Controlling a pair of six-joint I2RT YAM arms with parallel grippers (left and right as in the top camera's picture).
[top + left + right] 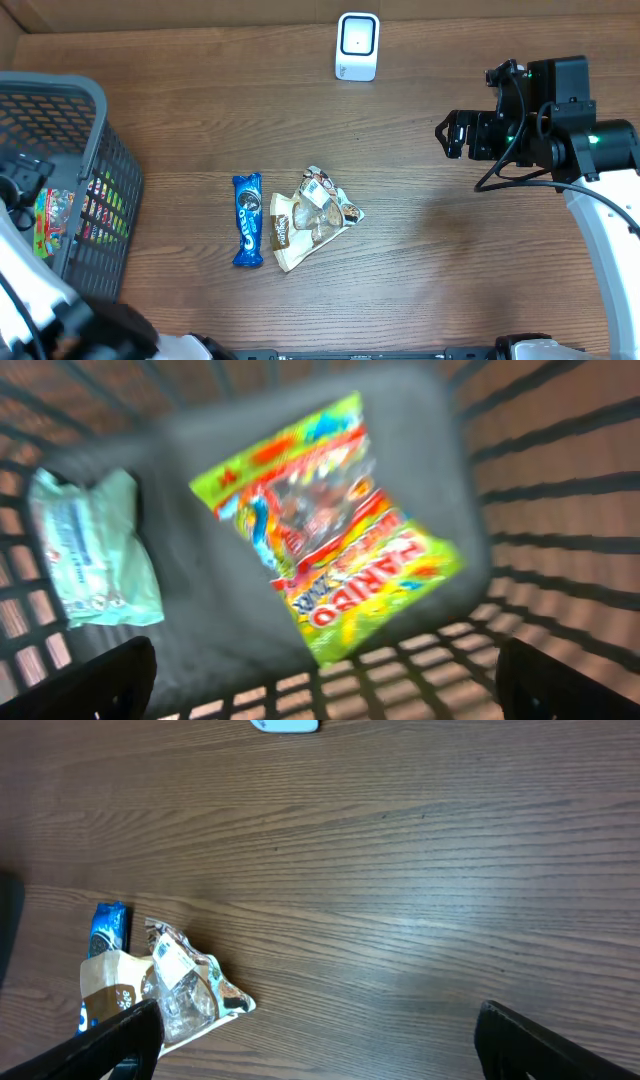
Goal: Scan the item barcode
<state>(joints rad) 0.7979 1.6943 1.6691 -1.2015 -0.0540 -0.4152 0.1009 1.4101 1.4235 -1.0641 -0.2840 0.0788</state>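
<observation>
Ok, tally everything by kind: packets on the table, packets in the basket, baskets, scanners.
Packets on the table: 2, blue Oreo pack, brown packet
Packets in the basket: 2, Haribo bag, pale green packet
Baskets: 1
Scanner: 1
Total: 6

We see a brown wood-grain table (450,290), a grey lattice basket (55,82), a blue cookie pack (247,220) with white lettering, a brown-and-cream snack bag (312,218), a white scanner (357,46) with a dark face, a lime, yellow and red candy bag (330,525), and a pale mint packet (95,550).
</observation>
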